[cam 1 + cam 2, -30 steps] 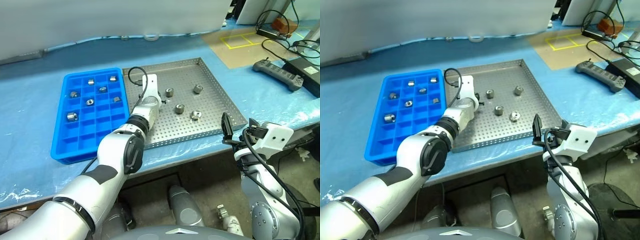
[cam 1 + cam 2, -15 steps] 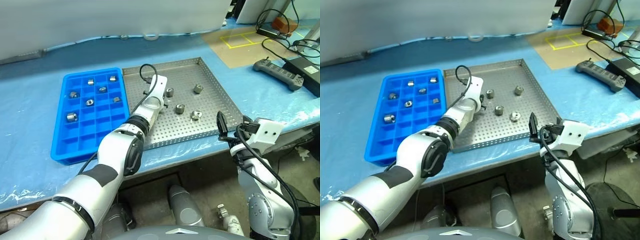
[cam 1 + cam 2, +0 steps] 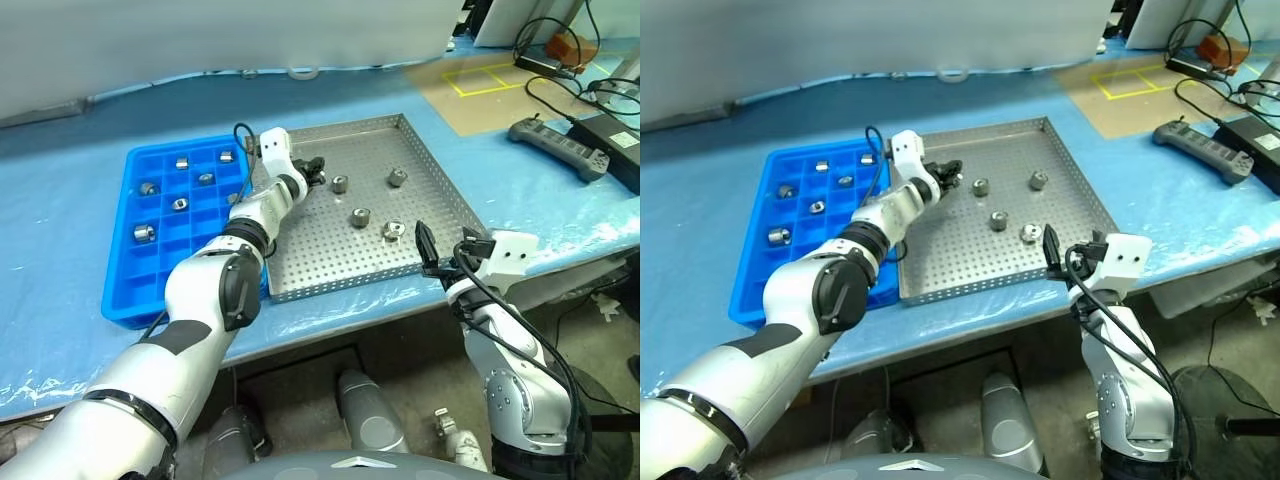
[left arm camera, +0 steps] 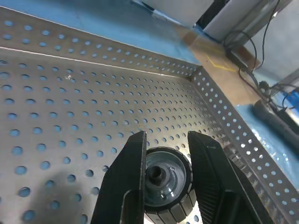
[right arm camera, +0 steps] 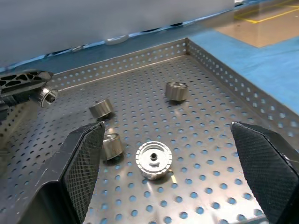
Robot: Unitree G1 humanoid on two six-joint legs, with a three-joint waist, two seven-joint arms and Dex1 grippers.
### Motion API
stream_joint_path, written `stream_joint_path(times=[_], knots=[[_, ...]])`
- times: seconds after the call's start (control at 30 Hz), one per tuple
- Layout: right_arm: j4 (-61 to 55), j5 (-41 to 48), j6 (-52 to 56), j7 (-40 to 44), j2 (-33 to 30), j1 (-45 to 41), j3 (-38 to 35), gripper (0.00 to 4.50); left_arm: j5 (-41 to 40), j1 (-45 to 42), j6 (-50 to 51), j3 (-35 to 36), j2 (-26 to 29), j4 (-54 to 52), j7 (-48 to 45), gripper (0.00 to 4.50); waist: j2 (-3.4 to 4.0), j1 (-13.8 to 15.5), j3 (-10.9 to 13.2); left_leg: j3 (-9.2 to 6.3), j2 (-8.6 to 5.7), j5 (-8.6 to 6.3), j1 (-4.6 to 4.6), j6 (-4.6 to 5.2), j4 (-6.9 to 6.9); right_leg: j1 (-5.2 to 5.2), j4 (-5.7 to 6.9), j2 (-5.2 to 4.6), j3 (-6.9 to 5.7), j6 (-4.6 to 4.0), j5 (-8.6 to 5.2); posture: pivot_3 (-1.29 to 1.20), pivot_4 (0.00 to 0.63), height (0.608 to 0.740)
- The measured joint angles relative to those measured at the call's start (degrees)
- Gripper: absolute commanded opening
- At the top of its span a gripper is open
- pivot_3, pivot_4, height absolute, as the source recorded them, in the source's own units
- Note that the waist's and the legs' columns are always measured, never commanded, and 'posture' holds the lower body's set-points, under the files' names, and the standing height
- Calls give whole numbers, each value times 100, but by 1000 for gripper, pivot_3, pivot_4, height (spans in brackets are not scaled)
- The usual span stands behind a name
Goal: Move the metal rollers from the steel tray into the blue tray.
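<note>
I see my left end effector [image 3: 318, 170] pinching one metal roller [image 4: 164, 185], half hidden between its fingers, above the steel tray [image 3: 440, 195], four rollers [image 3: 360, 217] loose on it, blue tray [image 3: 120, 270] beside, right end effector [image 5: 163, 168] spread; no readable writing.

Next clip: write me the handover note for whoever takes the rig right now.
Left gripper: shut on one small silver metal roller, held above the perforated steel tray.
Right gripper: open, empty, at the steel tray's near edge.
Done: seven rollers sit in the blue compartment tray.
Left: carry the held roller over, then move four loose rollers from the steel tray.
</note>
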Motion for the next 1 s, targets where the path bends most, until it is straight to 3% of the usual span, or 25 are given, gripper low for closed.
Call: stream_joint_path(times=[0.2, 0.43, 0.7, 1.0], knots=[[380, 71, 95, 494, -198, -491, 308, 4500, -181, 134, 294, 2, 412, -126, -625, 1053, 2, 365, 2, 6, 10, 3, -2, 0, 4, -23, 37, 1, 7, -2, 0, -320, 150, 740], [1113, 206, 144, 1018, -303, -1082, 481, 4500, 47, 441, -262, -537, 841, -708, -676, 1053, -3, 1133, 6, 12, 25, 23, 2, -12, 11, -42, 92, 6, 13, -5, 1, -157, 150, 740], [1732, 228, 139, 1506, -372, -1616, 679, 4500, -140, 1576, 24, -704, 1030, -2764, -567, 1053, -2, 2013, 5, 16, 51, 46, 9, -36, 1, -46, 114, 27, 11, -9, 2, -85, 150, 740], [1895, 173, 47, 1652, -195, -1592, 935, 4500, -404, 3027, 1356, -1140, 1074, -5064, -365, 1053, -3, 2227, 5, 16, 53, 69, 5, -97, -15, -88, 172, 29, 19, -8, 2, -79, 150, 740]])
